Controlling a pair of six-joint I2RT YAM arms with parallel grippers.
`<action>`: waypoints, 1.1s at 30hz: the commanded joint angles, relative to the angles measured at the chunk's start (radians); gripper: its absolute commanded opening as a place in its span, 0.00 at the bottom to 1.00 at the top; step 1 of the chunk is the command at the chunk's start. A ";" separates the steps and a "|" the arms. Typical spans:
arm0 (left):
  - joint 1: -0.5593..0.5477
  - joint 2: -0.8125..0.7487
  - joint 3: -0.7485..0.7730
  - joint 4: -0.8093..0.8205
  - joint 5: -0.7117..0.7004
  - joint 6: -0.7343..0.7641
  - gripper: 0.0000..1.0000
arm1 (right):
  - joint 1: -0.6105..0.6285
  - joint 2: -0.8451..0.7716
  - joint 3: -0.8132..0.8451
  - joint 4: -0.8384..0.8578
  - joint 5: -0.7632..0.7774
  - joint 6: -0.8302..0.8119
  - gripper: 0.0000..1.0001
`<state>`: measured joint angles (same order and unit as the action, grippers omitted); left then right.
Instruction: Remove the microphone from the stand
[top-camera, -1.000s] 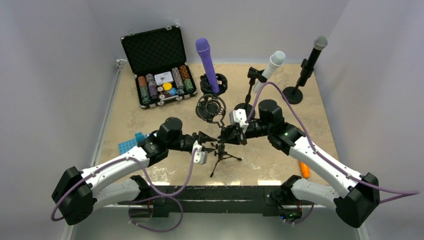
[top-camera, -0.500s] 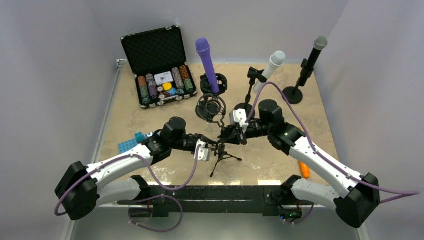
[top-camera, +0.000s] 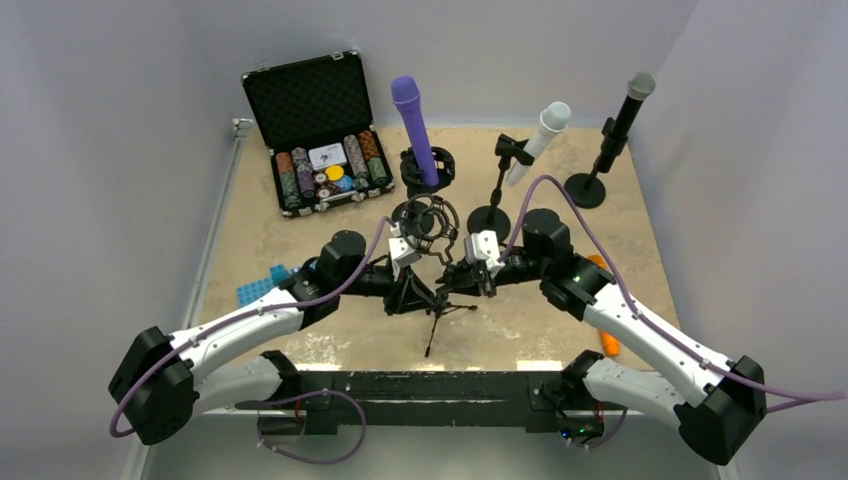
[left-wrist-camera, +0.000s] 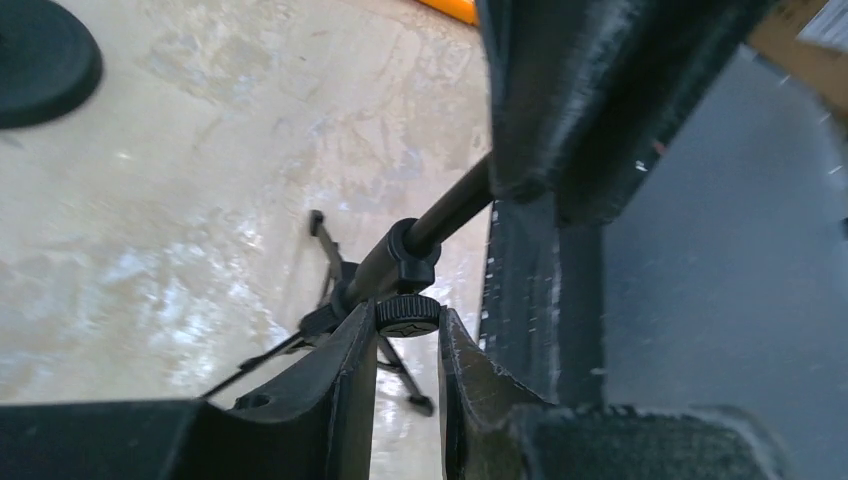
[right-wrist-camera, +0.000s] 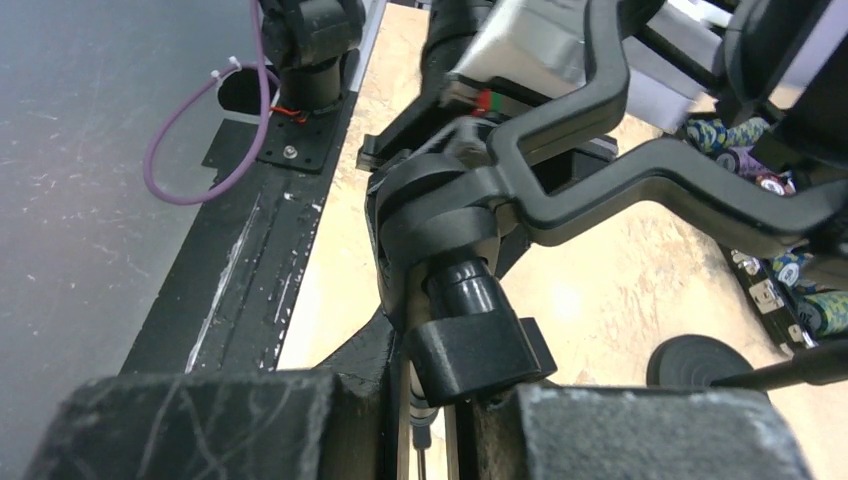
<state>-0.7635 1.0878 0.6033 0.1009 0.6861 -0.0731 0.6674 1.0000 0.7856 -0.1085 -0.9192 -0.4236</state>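
Observation:
A small black tripod stand (top-camera: 440, 312) carries a round shock mount (top-camera: 424, 221) at its top. I cannot tell whether a microphone sits in that mount. My left gripper (top-camera: 414, 294) is shut on the stand's knurled knob (left-wrist-camera: 407, 314), which is pinched between both fingers. The stand's pole (left-wrist-camera: 445, 208) runs up and away behind it. My right gripper (top-camera: 463, 279) is shut on the stand's black joint block (right-wrist-camera: 470, 355), just under the mount's curved arms (right-wrist-camera: 640, 175). Purple (top-camera: 412, 122), white (top-camera: 541, 133) and black (top-camera: 624, 112) microphones stand in separate stands at the back.
An open case of poker chips (top-camera: 322, 135) sits at the back left. A blue rack (top-camera: 262, 285) lies by the left arm and an orange object (top-camera: 608, 340) by the right arm. A round stand base (top-camera: 489, 218) is just behind the right gripper.
My left gripper has closed on the knob and its wrist has turned over. The shock mount and stand have shifted slightly. The right gripper stays shut on the stand.

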 joint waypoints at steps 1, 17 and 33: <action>0.025 -0.038 -0.017 0.105 0.096 -0.376 0.00 | -0.012 -0.004 -0.078 -0.129 0.112 -0.138 0.00; 0.190 0.494 0.139 0.865 0.525 -1.271 0.00 | -0.012 0.024 -0.094 -0.068 0.122 -0.155 0.00; 0.227 0.613 0.241 0.927 0.700 -1.482 1.00 | -0.012 0.020 -0.071 -0.113 0.120 -0.174 0.00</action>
<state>-0.5449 1.7859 0.8337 0.9806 1.3849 -1.5681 0.6483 0.9871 0.7605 -0.0837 -0.9012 -0.4679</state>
